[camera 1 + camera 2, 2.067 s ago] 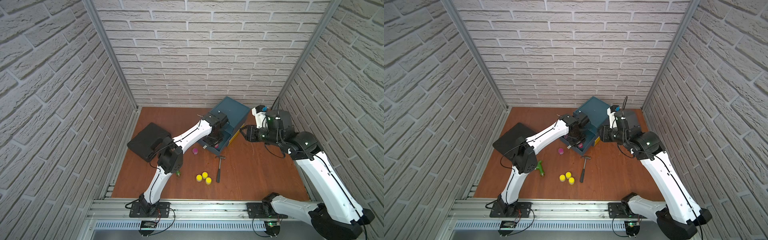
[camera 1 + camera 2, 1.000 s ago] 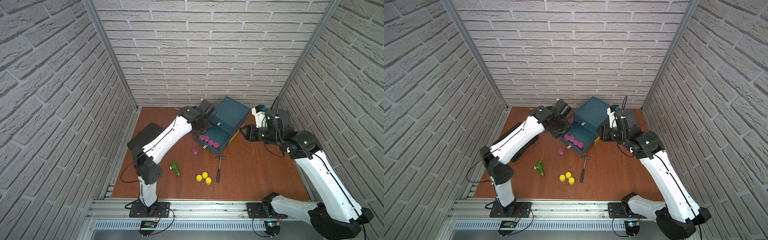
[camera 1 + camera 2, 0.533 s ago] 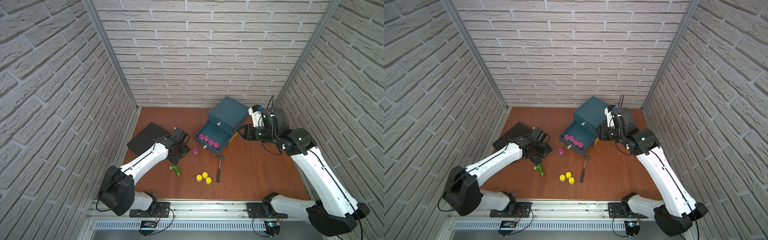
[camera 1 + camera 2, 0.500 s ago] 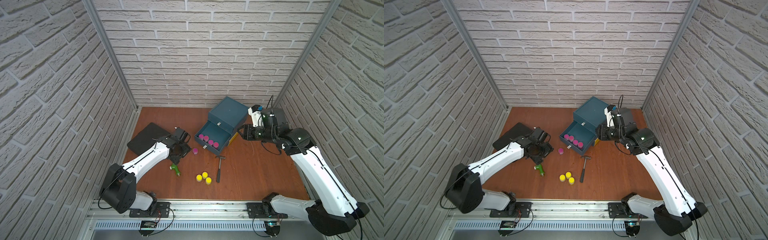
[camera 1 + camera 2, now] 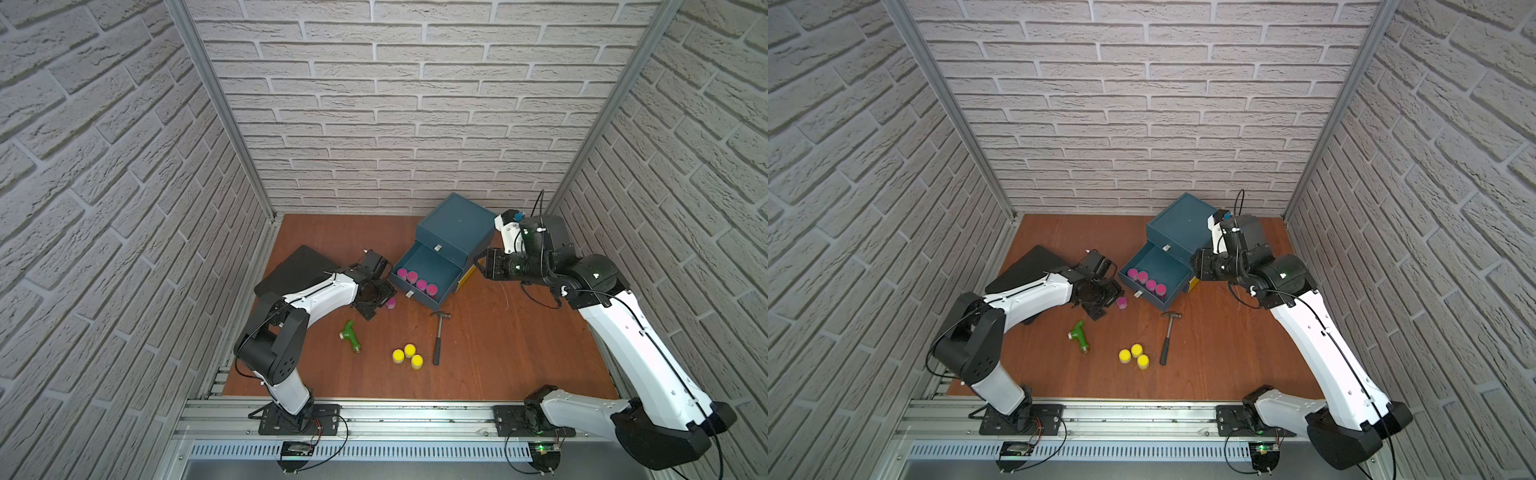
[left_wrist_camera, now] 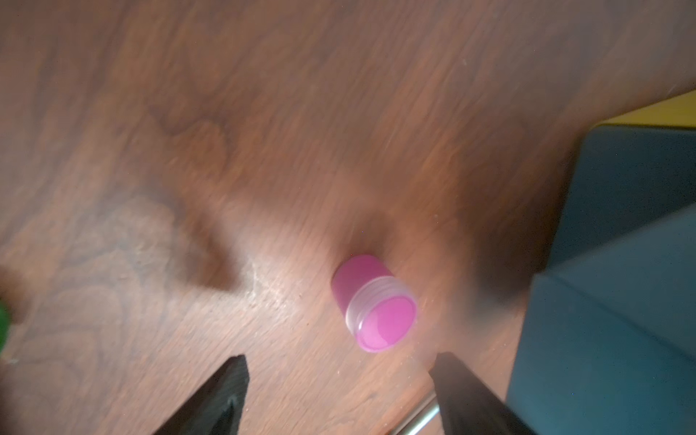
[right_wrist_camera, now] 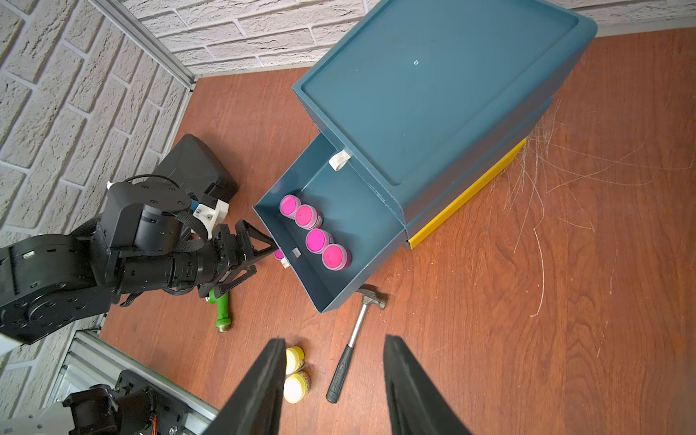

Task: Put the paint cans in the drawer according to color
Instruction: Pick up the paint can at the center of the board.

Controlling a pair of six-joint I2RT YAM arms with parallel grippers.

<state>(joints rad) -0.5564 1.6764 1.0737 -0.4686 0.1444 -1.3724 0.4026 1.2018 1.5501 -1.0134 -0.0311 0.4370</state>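
Left of the open drawer, a loose pink can sits before the left gripper's wide, empty jaws. Closing off-centre could knock it away. The right gripper hovers part-open, empty.

Both top views are bright and evenly lit from above, with only soft, short shadows under the arms on the tabletop. The wide lens bows the brick walls outward toward the edges. The left wrist view is dimmer and warmer, smeared by motion blur, with a heavy shadow beside the drawer unit. The right wrist view is crisp, though the right claw, close to the lens, looks soft-edged.
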